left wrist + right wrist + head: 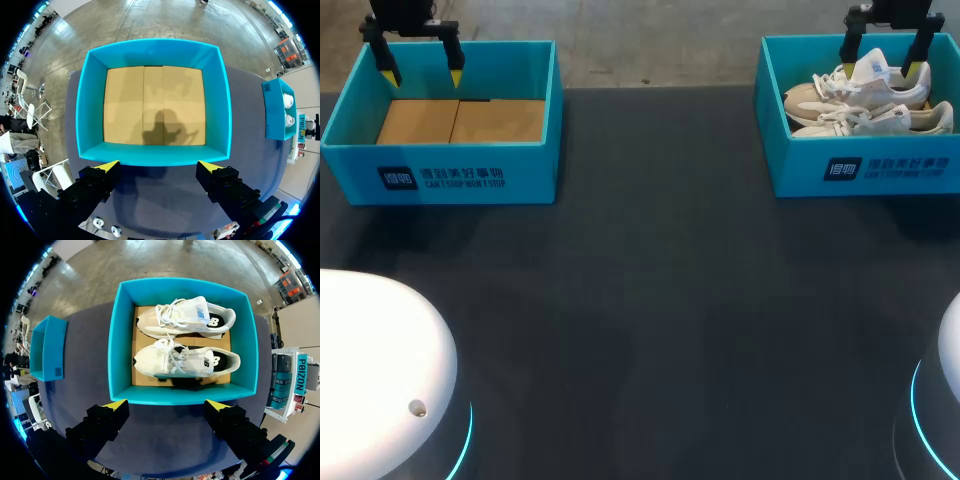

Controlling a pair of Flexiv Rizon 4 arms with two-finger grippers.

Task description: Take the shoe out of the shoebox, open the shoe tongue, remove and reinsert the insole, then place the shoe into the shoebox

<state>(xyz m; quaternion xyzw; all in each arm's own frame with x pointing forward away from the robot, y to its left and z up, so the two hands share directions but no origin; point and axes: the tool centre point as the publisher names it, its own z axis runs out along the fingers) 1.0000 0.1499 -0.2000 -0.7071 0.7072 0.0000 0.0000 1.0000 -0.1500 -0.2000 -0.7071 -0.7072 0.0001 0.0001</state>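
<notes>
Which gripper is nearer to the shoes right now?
Right. The right gripper hangs over the shoes in the right-hand box; the left gripper is over the other box, across the table.

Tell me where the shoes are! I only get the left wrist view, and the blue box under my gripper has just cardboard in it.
Observer: They're in the other shoebox, off to the right. The far sneaker and the near sneaker lie side by side in it.
Operator: Is the other arm holding one?
Observer: No. The right gripper hangs open over that box, touching neither shoe.
Operator: What's under them?
Observer: A brown cardboard floor, like in your box.
</notes>
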